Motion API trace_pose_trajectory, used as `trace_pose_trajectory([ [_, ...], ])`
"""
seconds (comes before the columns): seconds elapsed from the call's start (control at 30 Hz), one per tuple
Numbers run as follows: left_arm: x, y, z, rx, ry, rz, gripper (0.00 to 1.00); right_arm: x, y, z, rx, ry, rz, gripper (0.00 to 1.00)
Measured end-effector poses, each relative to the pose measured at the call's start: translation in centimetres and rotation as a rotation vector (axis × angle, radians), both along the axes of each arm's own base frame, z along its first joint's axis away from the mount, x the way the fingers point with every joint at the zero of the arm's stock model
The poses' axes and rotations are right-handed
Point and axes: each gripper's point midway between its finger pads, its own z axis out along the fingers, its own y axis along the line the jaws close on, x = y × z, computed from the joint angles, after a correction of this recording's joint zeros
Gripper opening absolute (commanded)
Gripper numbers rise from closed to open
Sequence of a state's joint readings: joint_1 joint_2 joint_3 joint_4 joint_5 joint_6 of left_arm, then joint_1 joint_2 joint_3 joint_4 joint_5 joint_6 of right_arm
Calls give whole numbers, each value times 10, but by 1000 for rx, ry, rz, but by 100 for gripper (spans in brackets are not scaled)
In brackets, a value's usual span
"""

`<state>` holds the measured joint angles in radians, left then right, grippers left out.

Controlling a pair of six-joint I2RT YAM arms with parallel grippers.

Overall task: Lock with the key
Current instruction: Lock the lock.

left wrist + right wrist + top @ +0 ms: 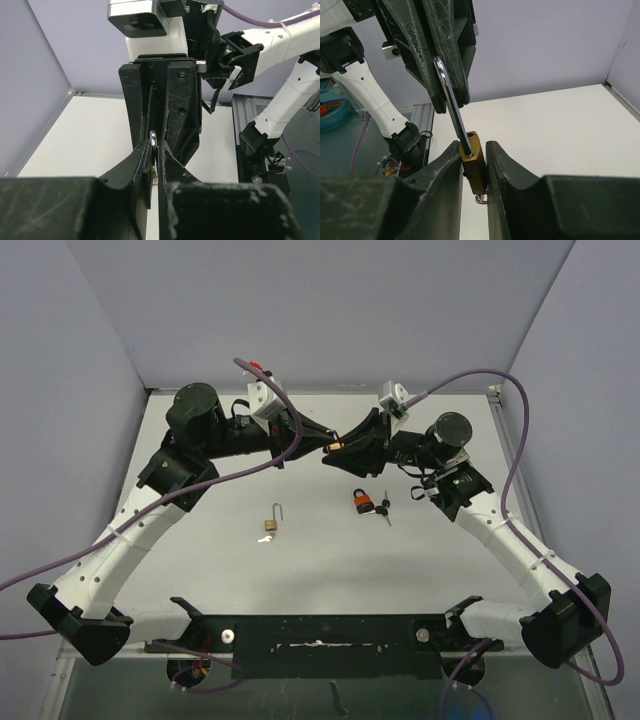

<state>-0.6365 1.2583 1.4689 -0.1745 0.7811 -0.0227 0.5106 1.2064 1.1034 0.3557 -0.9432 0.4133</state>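
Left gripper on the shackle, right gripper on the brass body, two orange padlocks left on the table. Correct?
Not quite. Only one is an orange padlock; the other is a brass padlock with its shackle open, as the top external view shows. The rest holds: left gripper on the shackle, right gripper on the brass body.

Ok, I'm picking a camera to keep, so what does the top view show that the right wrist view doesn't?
Only the top view: an orange padlock with keys and a small open padlock, lying on the table. Only the right wrist view: the shackle running into the lock body. Both: the brass padlock held up between the left gripper, on its shackle, and the right gripper, around its body.
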Motion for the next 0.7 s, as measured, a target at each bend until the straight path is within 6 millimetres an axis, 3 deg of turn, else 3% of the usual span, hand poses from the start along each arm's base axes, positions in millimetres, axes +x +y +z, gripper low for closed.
trace_pose_trajectory([
  [0.23,0,-2,4,-15,-19,0,0,-3,-2,6,9,23,19,0],
  [0.7,-16,-2,22,-30,-42,-42,0,-32,-4,30,41,-2,228,0],
])
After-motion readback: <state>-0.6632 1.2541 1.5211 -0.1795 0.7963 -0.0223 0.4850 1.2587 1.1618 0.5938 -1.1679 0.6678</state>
